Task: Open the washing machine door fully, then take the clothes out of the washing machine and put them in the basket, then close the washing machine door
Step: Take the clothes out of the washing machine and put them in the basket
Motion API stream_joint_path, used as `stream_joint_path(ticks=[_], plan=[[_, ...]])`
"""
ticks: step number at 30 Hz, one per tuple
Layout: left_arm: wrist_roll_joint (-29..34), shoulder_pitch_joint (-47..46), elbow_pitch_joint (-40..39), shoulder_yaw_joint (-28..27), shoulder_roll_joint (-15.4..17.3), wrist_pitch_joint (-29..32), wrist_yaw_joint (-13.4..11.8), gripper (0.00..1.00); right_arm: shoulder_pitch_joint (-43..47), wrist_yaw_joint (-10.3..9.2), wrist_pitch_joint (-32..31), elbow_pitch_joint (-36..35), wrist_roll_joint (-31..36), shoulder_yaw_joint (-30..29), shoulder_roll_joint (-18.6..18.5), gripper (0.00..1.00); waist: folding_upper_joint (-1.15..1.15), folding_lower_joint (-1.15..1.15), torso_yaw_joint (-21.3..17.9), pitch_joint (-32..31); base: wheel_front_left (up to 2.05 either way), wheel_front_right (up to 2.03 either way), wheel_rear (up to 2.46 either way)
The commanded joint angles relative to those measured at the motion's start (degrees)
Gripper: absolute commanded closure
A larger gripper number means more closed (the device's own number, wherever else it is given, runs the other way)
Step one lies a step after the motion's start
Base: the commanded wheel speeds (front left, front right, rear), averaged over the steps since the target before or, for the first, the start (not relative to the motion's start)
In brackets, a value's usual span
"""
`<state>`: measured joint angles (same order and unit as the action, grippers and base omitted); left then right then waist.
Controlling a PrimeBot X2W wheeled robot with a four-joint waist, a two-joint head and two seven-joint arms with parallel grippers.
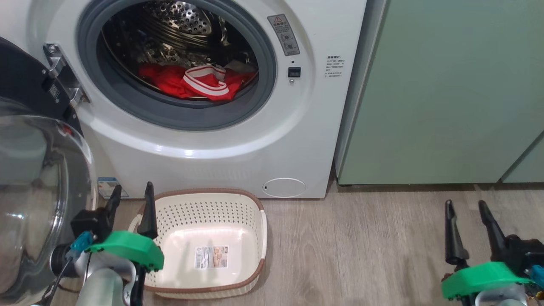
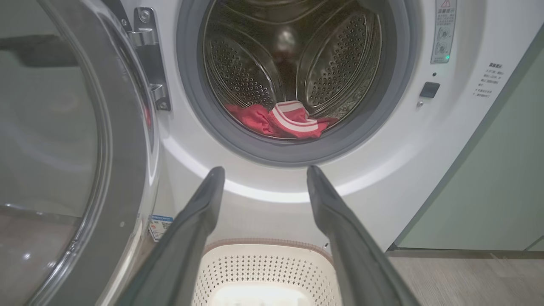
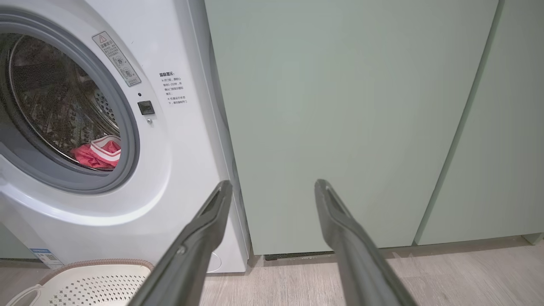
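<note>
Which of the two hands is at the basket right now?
The left hand, open, fingers above the basket at its left edge; the right hand hangs over bare floor before the green cabinet.

washing machine [image 1: 238,170] white, gasket [image 1: 140,106] grey, drum [image 1: 182,17] steel with a hole pattern. clothes [image 1: 191,80], upper centre: bright red, white stripe trim. washing machine door [image 1: 21,72], far left: glossy black rim, clear window. basket [image 1: 204,212], bottom centre: cream, dotted perforations, brown woven-look rim. cabinets [image 1: 433,93], right: pale green. floor [image 1: 361,246]: grey-brown wood grain. left end effector [image 1: 132,187] and right end effector [image 1: 465,204]: dark fingers, green mounts.
</note>
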<state>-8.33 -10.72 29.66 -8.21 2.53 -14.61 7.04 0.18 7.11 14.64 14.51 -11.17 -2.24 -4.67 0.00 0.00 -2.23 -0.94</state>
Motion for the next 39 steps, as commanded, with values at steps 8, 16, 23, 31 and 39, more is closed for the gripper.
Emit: stream_joint_path(ticks=[8, 16, 23, 31, 39], plan=[[2.20, -5.57, 1.29, -1.70, 1.08, -0.39, -0.99, 0.00, -2.00, 0.37, 0.36, -2.88, 0.66, 4.02, -0.90, 0.00, 0.00, 0.00, -0.75, 2.51, 0.00, 0.00, 0.00], [4.01, -18.82, 11.75, 0.37, 3.78, 0.29, -1.65, 0.00, -4.97, 0.37, 0.36, -3.98, 1.04, 7.64, -1.25, 0.00, 0.00, 0.00, -3.11, 10.70, 0.00, 0.00, 0.00], [4.41, -33.65, 19.58, 3.26, 6.32, 10.43, -0.68, 0.00, -8.32, 0.37, 0.36, -4.48, 1.61, 7.97, -0.66, 0.00, 0.00, 0.00, -4.83, 18.50, 0.00, 0.00, 0.00], [2.90, -49.76, 25.18, 5.83, 8.52, 20.11, 0.19, 0.00, -12.47, 0.37, 0.36, -5.15, 2.19, 8.74, 0.22, 0.00, 0.00, 0.00, -6.92, 26.48, 0.00, 0.00, 0.00], [1.51, -63.63, 29.59, 6.15, 8.93, 27.79, -0.22, 0.00, -15.82, 0.37, 0.36, -5.79, 2.62, 9.21, 1.06, 0.00, 0.00, 0.00, -8.42, 33.47, 0.00, 0.00, 0.00]])
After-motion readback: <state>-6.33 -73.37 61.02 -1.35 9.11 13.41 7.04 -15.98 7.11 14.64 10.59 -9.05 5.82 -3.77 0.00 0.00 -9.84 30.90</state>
